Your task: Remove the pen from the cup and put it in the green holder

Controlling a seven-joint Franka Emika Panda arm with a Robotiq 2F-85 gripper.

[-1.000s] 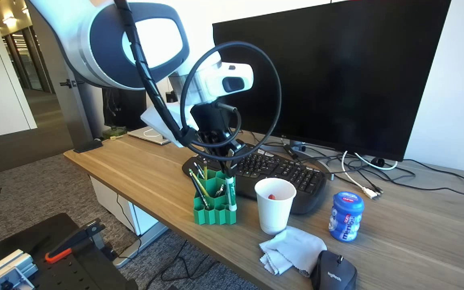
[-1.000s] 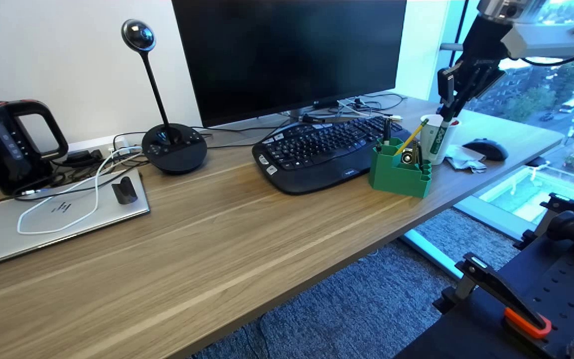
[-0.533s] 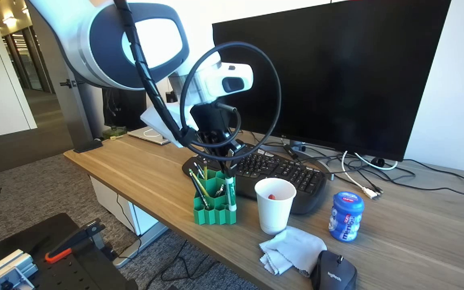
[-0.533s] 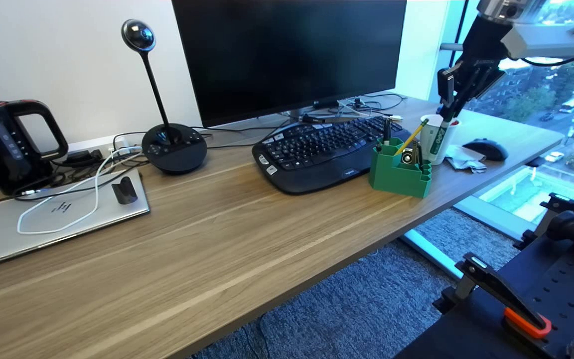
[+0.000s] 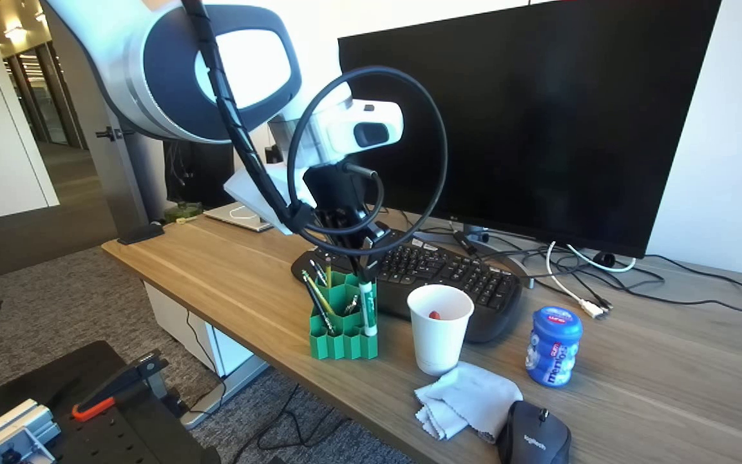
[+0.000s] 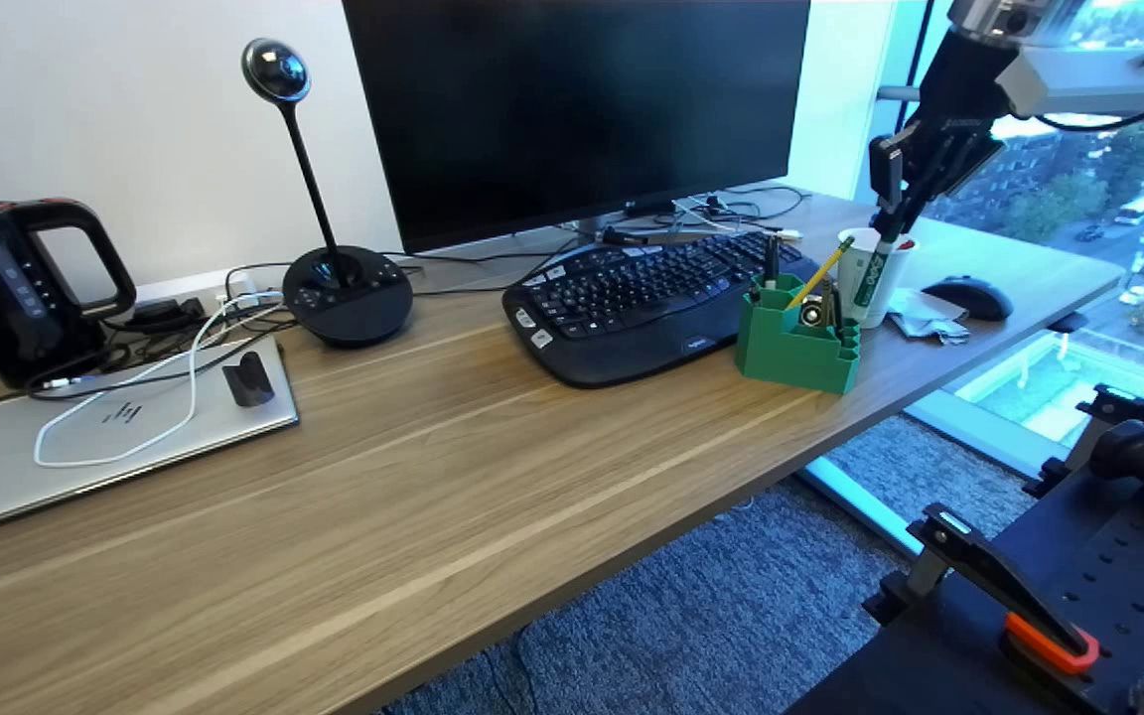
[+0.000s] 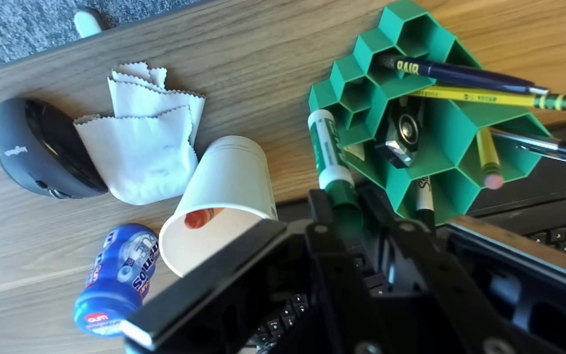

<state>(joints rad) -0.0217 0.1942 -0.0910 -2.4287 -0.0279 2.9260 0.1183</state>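
Gripper (image 7: 344, 202) up at the side of the holder (image 5: 344, 348) that faces the cup (image 5: 437, 338), fingers (image 7: 319, 209) pinched round the pen (image 7: 332, 160)! Out of the cup, it hangs under them steep, slightly tilted, low end over or beside the holder's wall, can't tell; a nudge inward looks due.

Fingers (image 7: 323, 241) aslant downward, close together

The arm (image 5: 168, 77) has white shells (image 5: 104, 38) and a dark collar (image 5: 242, 16) around a rounded white panel (image 5: 252, 67). A black wrapped sleeve (image 5: 234, 122) runs along it; a black cable (image 5: 444, 145) makes a wide loop. The white wrist (image 5: 342, 132) carries a dark oval inset (image 5: 372, 134), with an angular white block (image 6: 1093, 79) nearby. The hand (image 7: 346, 199) is black, with slim fingers (image 7: 329, 265) and silvery screw heads (image 7: 496, 346).
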